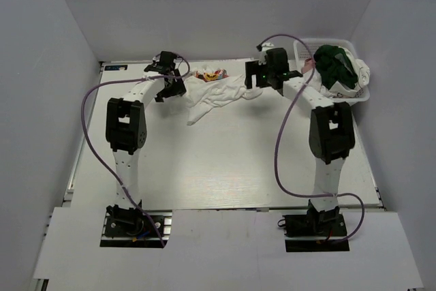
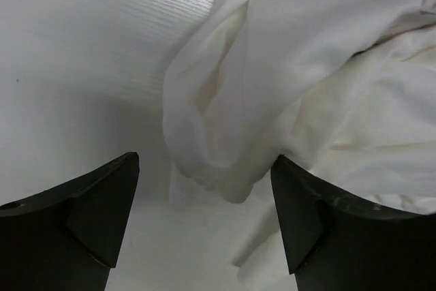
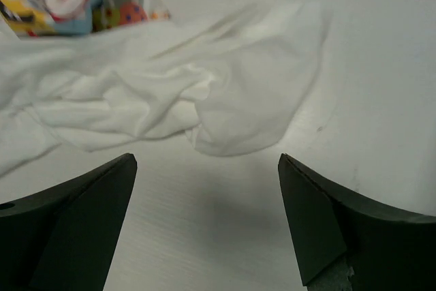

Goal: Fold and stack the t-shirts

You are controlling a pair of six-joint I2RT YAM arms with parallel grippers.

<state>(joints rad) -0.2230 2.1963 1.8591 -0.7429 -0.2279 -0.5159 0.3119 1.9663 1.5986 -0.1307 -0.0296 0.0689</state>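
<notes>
Soft creased white cloth t-shirt, matt white table with fine wood-grain texture, smooth matt black plastic left gripper fingers

Bright even light, soft shadows; wrist cams blurry.

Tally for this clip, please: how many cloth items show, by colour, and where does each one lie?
White t-shirt with graphic, crumpled on the table: 1
Dark green garment, in the basket: 1
White garment, in the basket: 1
Total: 3 in view; the basket pile may hide more.
</notes>
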